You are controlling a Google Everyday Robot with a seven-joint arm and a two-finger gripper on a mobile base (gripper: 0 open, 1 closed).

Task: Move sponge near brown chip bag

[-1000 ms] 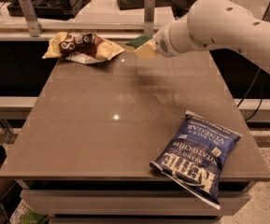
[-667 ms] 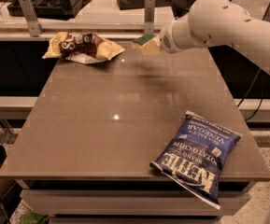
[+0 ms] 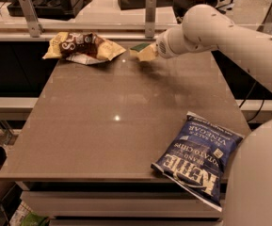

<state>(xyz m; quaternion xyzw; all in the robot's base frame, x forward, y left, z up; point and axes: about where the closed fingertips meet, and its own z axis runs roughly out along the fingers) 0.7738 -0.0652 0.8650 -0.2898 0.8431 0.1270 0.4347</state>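
The sponge, dark green on top with pale yellow foam below, is at the far edge of the table, at the tip of my gripper. My white arm reaches in from the right and hides the gripper's end. The sponge seems slightly above or just at the table top; I cannot tell which. The brown chip bag, wrinkled, dark brown with yellow edges, lies at the far left corner of the table, a short way left of the sponge.
A dark blue Kettle chip bag lies at the near right corner, overhanging the table's front edge. A rail with metal posts runs behind the table. My arm's large white body fills the right side.
The gripper and the sponge have moved a little down. The two bags have not moved.
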